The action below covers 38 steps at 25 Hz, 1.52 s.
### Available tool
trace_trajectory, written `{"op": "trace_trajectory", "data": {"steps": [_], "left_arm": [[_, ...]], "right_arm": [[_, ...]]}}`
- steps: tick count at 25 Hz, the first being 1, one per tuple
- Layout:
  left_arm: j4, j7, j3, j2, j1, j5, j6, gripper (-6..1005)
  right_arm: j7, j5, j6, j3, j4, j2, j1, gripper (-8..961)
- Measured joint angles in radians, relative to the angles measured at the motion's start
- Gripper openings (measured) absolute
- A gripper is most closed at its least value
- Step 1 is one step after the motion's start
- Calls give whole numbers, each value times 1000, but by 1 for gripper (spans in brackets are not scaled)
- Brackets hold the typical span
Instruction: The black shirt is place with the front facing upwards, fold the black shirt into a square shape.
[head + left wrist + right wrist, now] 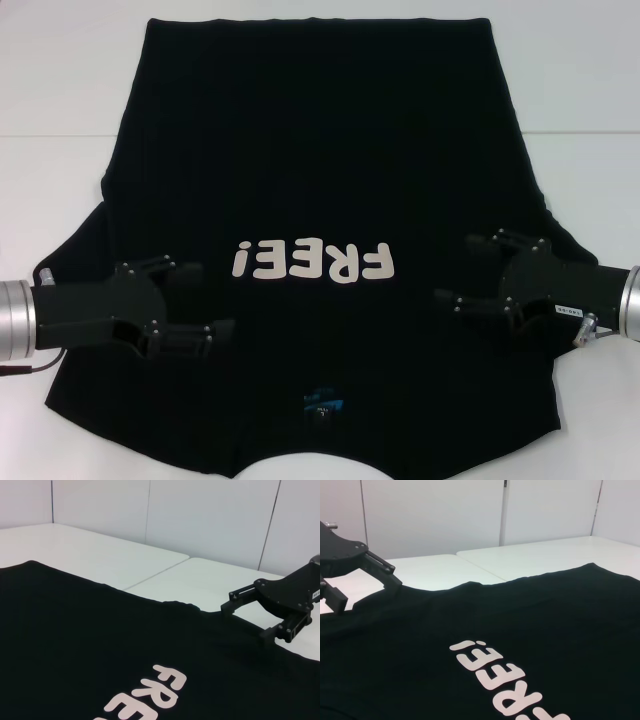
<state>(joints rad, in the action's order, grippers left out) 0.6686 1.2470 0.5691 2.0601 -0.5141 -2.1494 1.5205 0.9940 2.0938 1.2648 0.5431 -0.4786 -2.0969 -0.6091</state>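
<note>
The shirt (320, 170) is lying flat and face up on the table (60, 90), collar at 6 o'clock nearest the robot, hem at 12, so its long axis is running straight away from the body. The left gripper (205, 305) is hovering over the cloth at about 8 o'clock, the right gripper (462, 272) at about 4, each beside its own sleeve, equally near. Both are gaping wide and holding nothing.

Head view alone is showing the blue neck label (324, 405). The wrist views are adding height: the right gripper (245, 617) and left gripper (367, 587) appear just above the cloth.
</note>
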Motion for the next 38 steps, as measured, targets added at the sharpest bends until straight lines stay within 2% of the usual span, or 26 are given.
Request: {"op": "trace_trajectory", "data": {"steps": [20,24,27,30,31,34,38], "left_arm": [[-10,17,0,0,1,-27,-9,942],[-2,181,-12,-5,-3,-22,0,941],[-1,374,-33,-24,-14,-25,20,940],[-12,601,-36,-62,-34,-40,53,939],[-17,700,-36,-81,-46,-58,58,939],[-24,863,-40,-118,-65,-96,68,938],[7,1052,-59,-155,-72,-110,108,937]], "right_arm": [[8,4,9,0,0,0,-5,925],[39,3,27,0,-1,3,-7,925],[52,5,27,0,-2,4,-8,926],[54,8,16,0,-1,5,-6,926],[54,8,13,0,-1,5,-4,926],[54,8,10,0,-1,6,0,925],[54,11,10,2,0,6,5,925]]}}
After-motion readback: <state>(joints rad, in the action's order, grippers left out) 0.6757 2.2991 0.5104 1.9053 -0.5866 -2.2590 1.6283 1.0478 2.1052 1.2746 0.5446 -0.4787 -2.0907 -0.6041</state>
